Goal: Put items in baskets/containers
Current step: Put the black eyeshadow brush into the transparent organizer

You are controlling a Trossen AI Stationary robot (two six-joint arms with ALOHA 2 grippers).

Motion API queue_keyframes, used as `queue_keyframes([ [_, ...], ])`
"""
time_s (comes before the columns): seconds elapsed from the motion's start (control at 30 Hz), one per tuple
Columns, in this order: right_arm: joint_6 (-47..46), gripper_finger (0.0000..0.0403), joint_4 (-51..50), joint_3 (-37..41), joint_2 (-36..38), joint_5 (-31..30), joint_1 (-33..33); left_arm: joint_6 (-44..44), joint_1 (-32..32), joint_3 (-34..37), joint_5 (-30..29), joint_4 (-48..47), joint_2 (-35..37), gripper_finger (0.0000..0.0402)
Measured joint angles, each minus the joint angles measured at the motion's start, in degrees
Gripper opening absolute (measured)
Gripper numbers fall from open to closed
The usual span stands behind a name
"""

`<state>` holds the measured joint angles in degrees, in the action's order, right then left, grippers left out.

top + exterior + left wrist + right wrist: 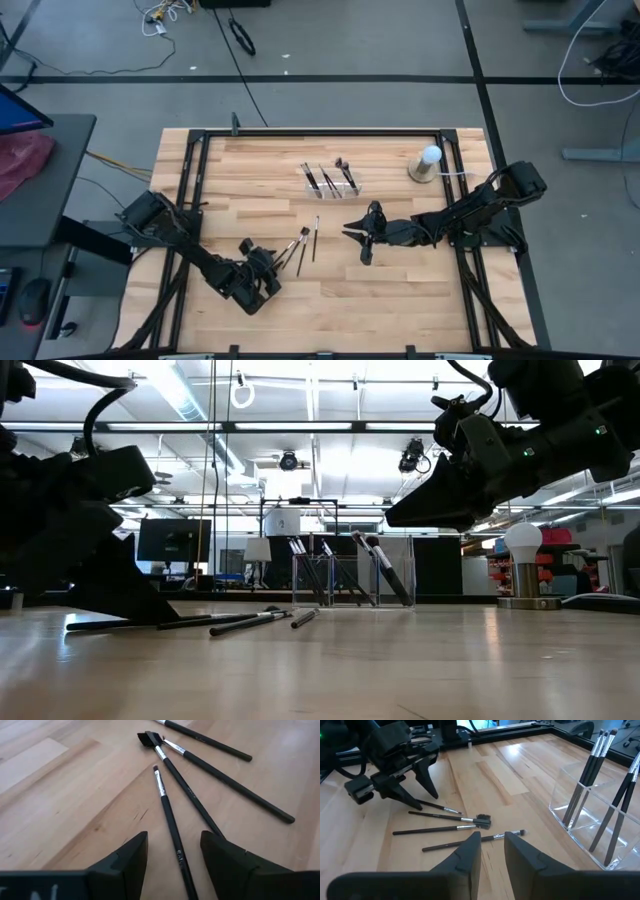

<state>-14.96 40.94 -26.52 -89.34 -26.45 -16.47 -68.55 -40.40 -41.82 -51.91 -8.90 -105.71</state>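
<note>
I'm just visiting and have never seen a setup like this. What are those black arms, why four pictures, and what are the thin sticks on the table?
These are two robot arms at a wooden table. One picture looks down from above, one looks level across the tabletop, and two come from cameras on the arms' wrists. The sticks are makeup brushes: four lie loose, others already stand in a clear organiser tray. The left gripper is down at the loose brushes, jaws open around one handle, not yet clamping it. The right gripper hangs above the table, holding nothing. The white ball on a tan base stands aside.
</note>
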Motion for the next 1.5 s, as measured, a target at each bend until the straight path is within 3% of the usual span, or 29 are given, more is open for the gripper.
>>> queue_keyframes([
  [0.13, 0.0, 0.0087, 0.0, 0.0, 0.0, 0.0, 0.0, -1.0, -0.1, 1.5, 0.3, 1.1, 0.0, 0.0167],
  [0.3, 0.0, 0.0087, 0.0, 0.0, 0.0, 0.0, 0.0, 0.0, -0.1, 8.8, -1.3, 13.7, 0.1, 0.0147],
  [0.47, 0.0, 0.0087, 0.0, 0.0, 0.0, 0.0, 0.0, 3.1, 0.6, 13.5, -2.3, 24.3, 0.2, 0.0158],
  [0.7, 0.0, 0.0087, 0.0, 0.0, 0.0, -0.1, 0.0, 8.3, 3.6, 13.7, -1.0, 23.8, 0.1, 0.0153],
  [1.27, 0.0, 0.0087, 0.1, 0.0, 0.0, -0.1, 0.0, 8.8, 5.6, 13.7, 0.1, 21.0, 0.3, 0.0015],
  [1.5, 0.0, 0.0087, 0.1, 0.0, 0.0, -0.1, 0.0, 9.0, 5.6, 13.7, -0.2, 21.7, 0.7, 0.0016],
])
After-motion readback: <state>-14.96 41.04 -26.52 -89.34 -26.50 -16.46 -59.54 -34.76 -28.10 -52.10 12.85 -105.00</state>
